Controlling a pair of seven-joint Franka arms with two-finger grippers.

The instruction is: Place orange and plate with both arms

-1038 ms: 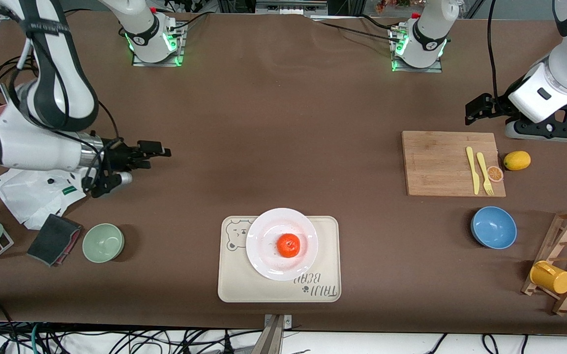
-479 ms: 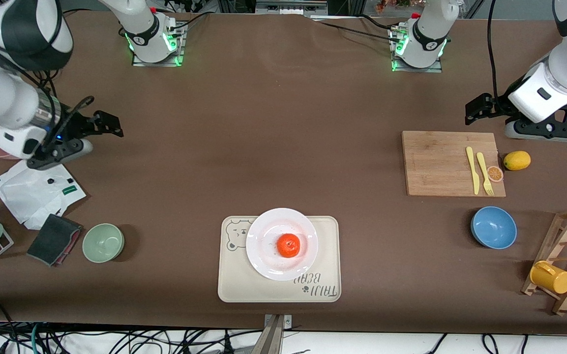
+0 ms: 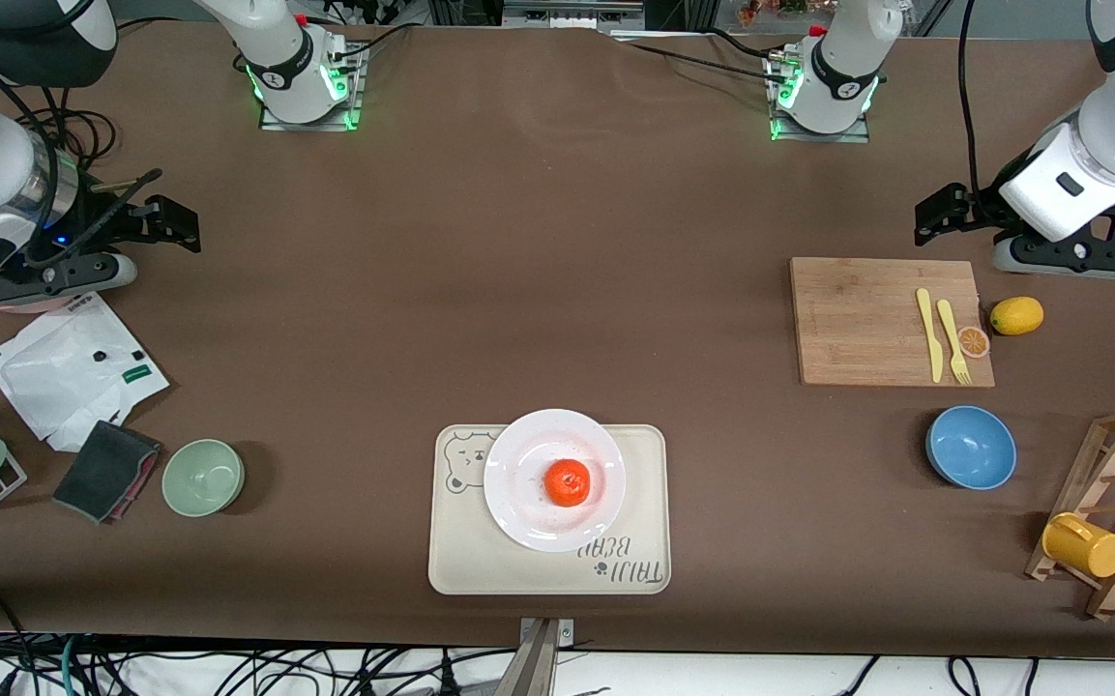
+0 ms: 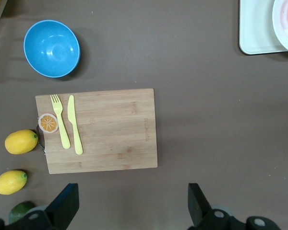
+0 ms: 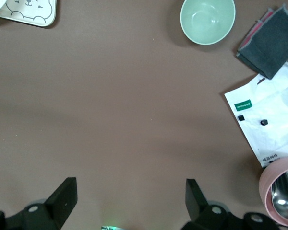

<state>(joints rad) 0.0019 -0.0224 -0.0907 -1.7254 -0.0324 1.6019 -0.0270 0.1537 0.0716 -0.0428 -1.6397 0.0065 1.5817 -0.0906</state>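
Orange (image 3: 568,482): small, round, bright orange-red; sits on the plate, near its middle.

Plate (image 3: 521,464): round glossy white; rests on the beige bear tray (image 3: 460,551), which lies at the middle of the table close to the front camera's edge. The plate's rim overhangs the tray's edge on the robots' side.

Left gripper (image 3: 934,217): fingers spread wide, holding nothing; hangs above bare table just beside the cutting board's edge on the robots' side, at the left arm's end. The left wrist view shows both black fingers (image 4: 65,203) well apart, with the board under the camera.

Right gripper (image 3: 170,217): fingers spread wide, empty; hangs above bare table at the right arm's end, near the pink bowl (image 5: 278,191). A metal spoon lies in that bowl.

Cutting board (image 3: 891,321): wooden, rectangular; carries a yellow knife (image 3: 928,333), a yellow fork (image 3: 953,340) and an orange slice (image 3: 974,340) at its edge.

Lemon (image 3: 1016,315): yellow, on the table just beside the board. The left wrist view shows a second lemon (image 4: 9,182) near it.

Blue bowl (image 3: 971,447): nearer the front camera than the board.

Green bowl (image 3: 203,477): toward the right arm's end, beside a folded dark cloth (image 3: 107,471) and a white paper bag (image 3: 69,372).

Wooden rack (image 3: 1113,512): holds a yellow cup (image 3: 1084,546).
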